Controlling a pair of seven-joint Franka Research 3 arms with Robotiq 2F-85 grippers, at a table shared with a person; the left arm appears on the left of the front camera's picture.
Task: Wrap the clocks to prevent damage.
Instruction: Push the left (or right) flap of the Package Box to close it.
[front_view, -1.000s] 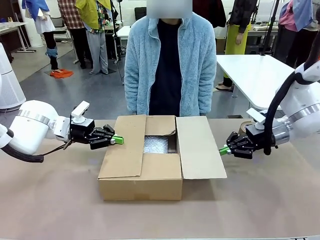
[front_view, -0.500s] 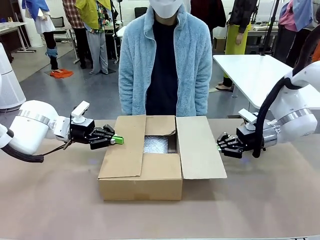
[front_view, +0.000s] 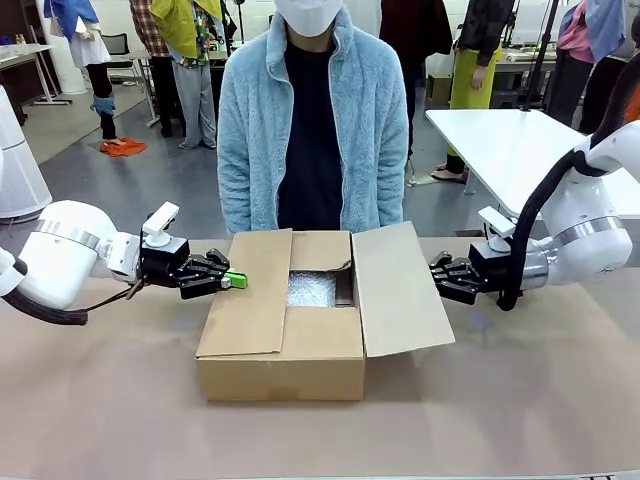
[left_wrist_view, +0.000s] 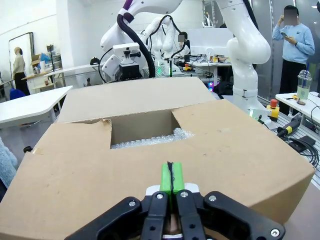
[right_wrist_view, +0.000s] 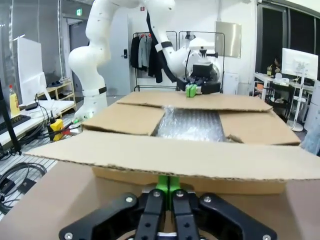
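Since a second ago your right gripper (front_view: 436, 271) has slid in toward the cardboard box (front_view: 285, 352), and the right flap (front_view: 402, 290) now tilts up at its outer edge where it earlier lay flat. The person (front_view: 312, 120) has shifted to the left at the far side of the table (front_view: 530, 400).

One parcel of clocks (front_view: 312, 289), whitish in clear bubble wrap, lies down inside the one box and shows through the gap between the flaps. In the right wrist view the parcel of clocks (right_wrist_view: 190, 125) sits in the opening beyond the raised flap.

Your left gripper (front_view: 238, 280) is closed, green pads pressed together with nothing between them. It is poised over the left flap (front_view: 245, 315), which lies flat; you cannot tell if it touches. Your right gripper (right_wrist_view: 169, 184) is closed too, holding nothing, its paired pads rising just under the edge of the right flap. Two arms and one person flank the box.
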